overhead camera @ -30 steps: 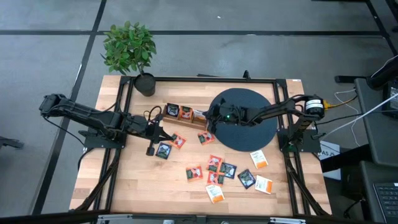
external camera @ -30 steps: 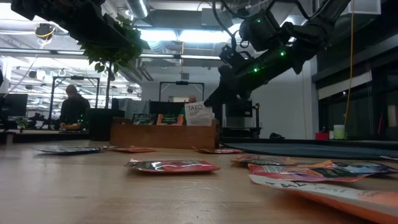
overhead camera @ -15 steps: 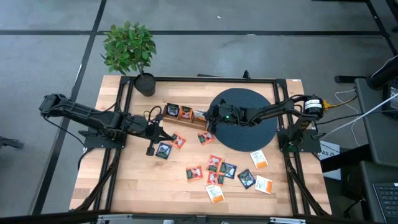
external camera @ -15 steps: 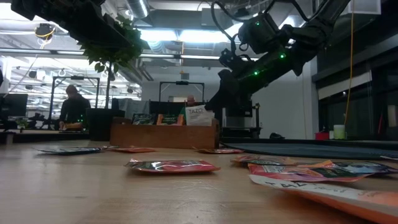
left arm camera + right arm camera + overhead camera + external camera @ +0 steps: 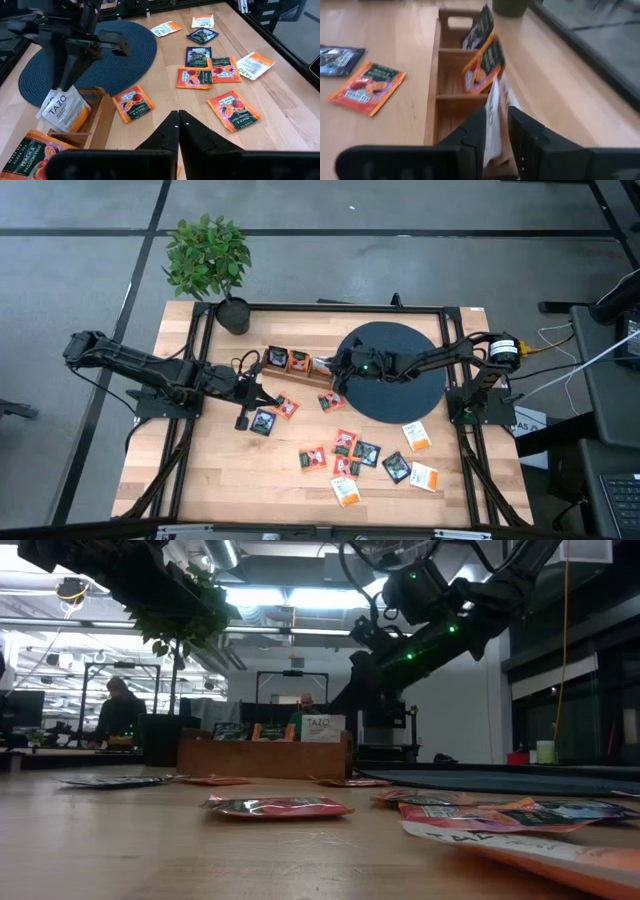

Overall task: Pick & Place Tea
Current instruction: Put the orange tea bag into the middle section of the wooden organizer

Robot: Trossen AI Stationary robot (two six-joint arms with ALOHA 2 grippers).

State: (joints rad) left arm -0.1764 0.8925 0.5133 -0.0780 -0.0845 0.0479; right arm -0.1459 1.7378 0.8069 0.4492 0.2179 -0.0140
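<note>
A long wooden tray (image 5: 297, 367) lies at the table's middle, beside the black round disc (image 5: 395, 370). My right gripper (image 5: 335, 375) hangs over the tray's disc-side end, open. A white tea sachet (image 5: 322, 727) stands on edge in that end compartment, just below the fingers (image 5: 475, 125). A dark sachet (image 5: 482, 25) and an orange one (image 5: 482, 65) stand in the other compartments. My left gripper (image 5: 177, 120) is shut and holds nothing. It hovers above the table left of the tray. My right gripper stands with one finger on each side of the white sachet's top edge (image 5: 495, 95), slanting down from the table's right. I cannot tell whether the fingers touch it. The sachet rests in the tray's end compartment (image 5: 62, 107), leaning a little.
Several loose tea sachets (image 5: 350, 450) lie flat on the near half of the table. Two more (image 5: 275, 415) lie near my left gripper, and one (image 5: 331, 401) lies just in front of the tray. A potted plant (image 5: 208, 260) stands at the far left corner.
My right gripper has opened over the tray's end and let go of the white sachet. The sachet was held tilted above the tray rim. It has dropped into the end compartment and now stands lower and more upright.
</note>
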